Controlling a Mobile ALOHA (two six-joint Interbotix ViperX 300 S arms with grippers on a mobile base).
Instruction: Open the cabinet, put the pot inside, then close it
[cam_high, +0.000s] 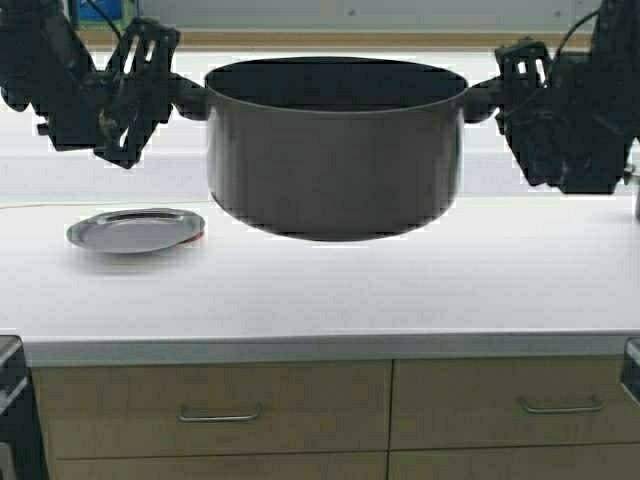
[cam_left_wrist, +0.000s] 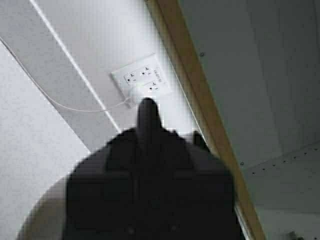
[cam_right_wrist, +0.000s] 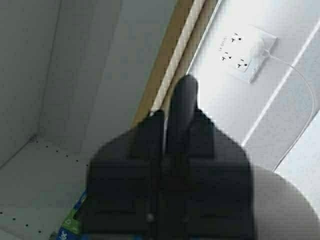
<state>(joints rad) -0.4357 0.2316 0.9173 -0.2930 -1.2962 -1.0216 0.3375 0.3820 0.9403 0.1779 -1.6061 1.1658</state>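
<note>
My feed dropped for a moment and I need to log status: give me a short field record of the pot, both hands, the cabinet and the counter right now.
pot: dark grey pot lifted clear of the white counter, level, empty as far as its rim shows
left hand: left hand shut on the pot's left handle
right hand: right hand shut on the pot's right handle
cabinet: grey interior visible in the wrist views, so open
counter: steel plate lies left of the pot
below: base drawers closed

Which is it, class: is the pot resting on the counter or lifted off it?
Lifted: the pot hangs above the counter, between the left gripper and right gripper.
</note>
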